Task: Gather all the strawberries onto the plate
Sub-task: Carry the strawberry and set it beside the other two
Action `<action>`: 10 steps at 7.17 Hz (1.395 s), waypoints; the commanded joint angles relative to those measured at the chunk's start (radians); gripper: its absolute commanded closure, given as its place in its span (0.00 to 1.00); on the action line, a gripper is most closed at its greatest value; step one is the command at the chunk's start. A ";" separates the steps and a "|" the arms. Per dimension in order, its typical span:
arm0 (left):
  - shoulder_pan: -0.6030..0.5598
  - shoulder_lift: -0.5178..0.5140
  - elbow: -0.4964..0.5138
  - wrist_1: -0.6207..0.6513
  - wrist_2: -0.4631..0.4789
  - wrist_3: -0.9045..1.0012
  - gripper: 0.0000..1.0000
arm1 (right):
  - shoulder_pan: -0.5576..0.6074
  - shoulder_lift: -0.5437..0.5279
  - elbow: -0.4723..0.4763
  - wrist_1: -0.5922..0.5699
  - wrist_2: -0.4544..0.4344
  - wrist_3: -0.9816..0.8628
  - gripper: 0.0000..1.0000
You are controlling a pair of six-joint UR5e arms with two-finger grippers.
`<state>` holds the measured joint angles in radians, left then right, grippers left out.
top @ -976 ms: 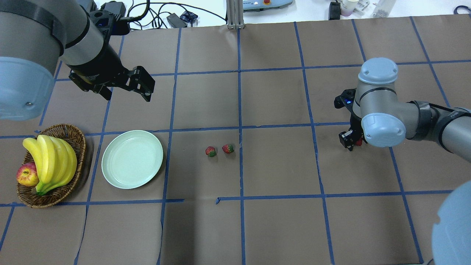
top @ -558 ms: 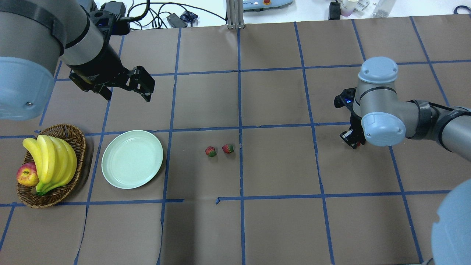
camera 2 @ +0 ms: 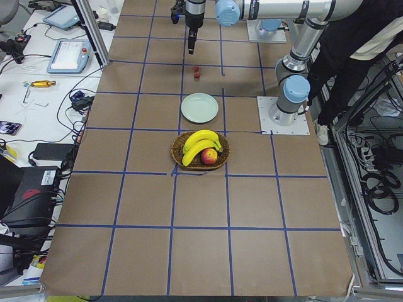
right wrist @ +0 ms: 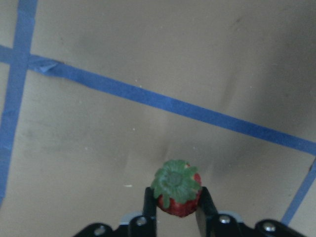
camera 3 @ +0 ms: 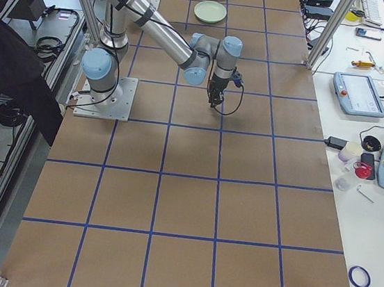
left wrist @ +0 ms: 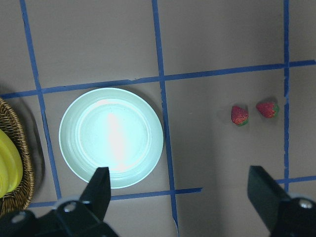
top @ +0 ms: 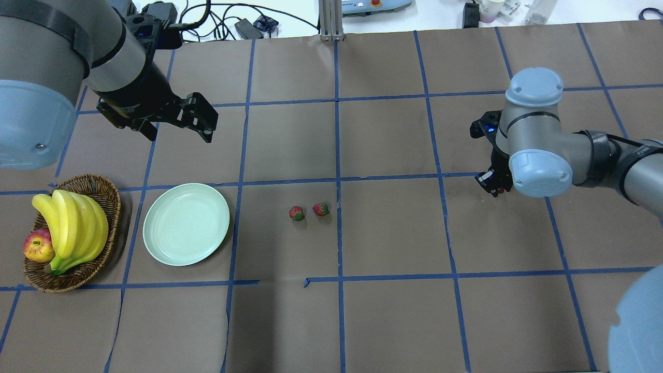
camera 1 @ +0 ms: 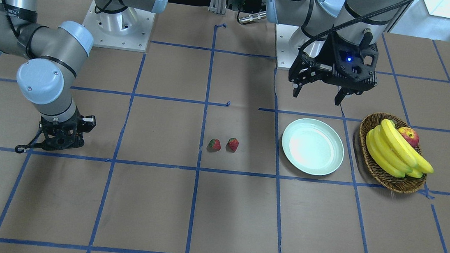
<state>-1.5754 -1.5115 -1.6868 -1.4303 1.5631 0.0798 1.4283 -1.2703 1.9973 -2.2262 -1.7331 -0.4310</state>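
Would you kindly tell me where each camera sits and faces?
Front-facing: across the table, facing the robot; left arm at right.
Overhead: behind robot, looking down; both arms.
Exterior left: table's left end; left arm.
Exterior right: right end; right arm near.
Left wrist: above plate; open jaws.
Right wrist: downward; jaws pinching strawberry.
Front-facing and overhead share two loose strawberries.

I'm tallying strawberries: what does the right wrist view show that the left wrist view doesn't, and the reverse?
Only right wrist: a small red strawberry with a green cap, pinched in the right gripper. Only left wrist: the empty round pale mint-green plate, two more red strawberries lying apart from it, a brown wicker basket's edge, the open left gripper. Both: brown paper with blue tape lines.
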 commanded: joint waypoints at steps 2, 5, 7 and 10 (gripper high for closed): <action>0.000 0.001 0.001 0.001 0.000 0.000 0.00 | 0.205 0.009 -0.031 -0.012 0.078 0.400 1.00; 0.000 0.001 0.001 0.001 0.000 0.000 0.00 | 0.506 0.014 -0.057 -0.015 0.118 0.839 1.00; 0.000 0.002 -0.001 0.001 -0.002 0.000 0.00 | 0.645 0.014 -0.066 -0.018 0.156 0.996 1.00; 0.000 0.002 -0.001 0.001 0.000 0.000 0.00 | 0.704 0.119 -0.069 -0.171 0.251 1.083 1.00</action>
<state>-1.5754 -1.5099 -1.6873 -1.4297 1.5620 0.0798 2.1129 -1.2093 1.9304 -2.3368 -1.5029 0.6234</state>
